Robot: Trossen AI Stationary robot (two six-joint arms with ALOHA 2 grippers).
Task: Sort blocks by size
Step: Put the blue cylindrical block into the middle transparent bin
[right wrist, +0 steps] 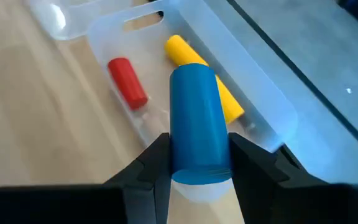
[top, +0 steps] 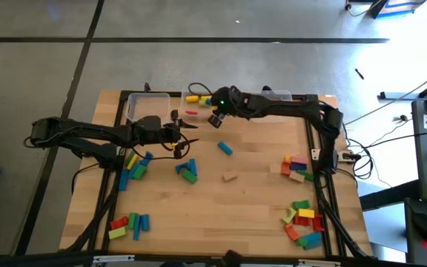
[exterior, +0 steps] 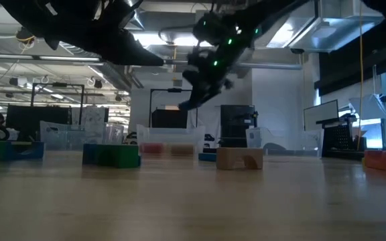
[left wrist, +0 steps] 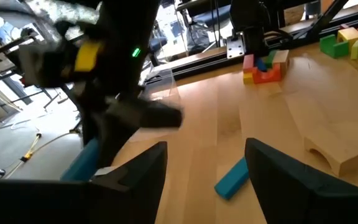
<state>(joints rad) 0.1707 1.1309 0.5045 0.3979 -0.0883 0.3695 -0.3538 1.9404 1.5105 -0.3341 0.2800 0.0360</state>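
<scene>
One blue cylinder (right wrist: 194, 121) — right hand (right wrist: 194, 163)

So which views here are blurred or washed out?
Left wrist view: the right arm up close is smeared, while the blue block stays sharp. Low view: both arms are dark silhouettes against ceiling lights. High view: glare whitens the floor at right.

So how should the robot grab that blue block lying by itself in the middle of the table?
The lone blue block lies flat on the wood with nothing touching it, tilted diagonally. Probably best to come straight down from above and pinch its two long sides near the middle, with the fingers turned to match its slant. The left tool is open and already near it.
</scene>
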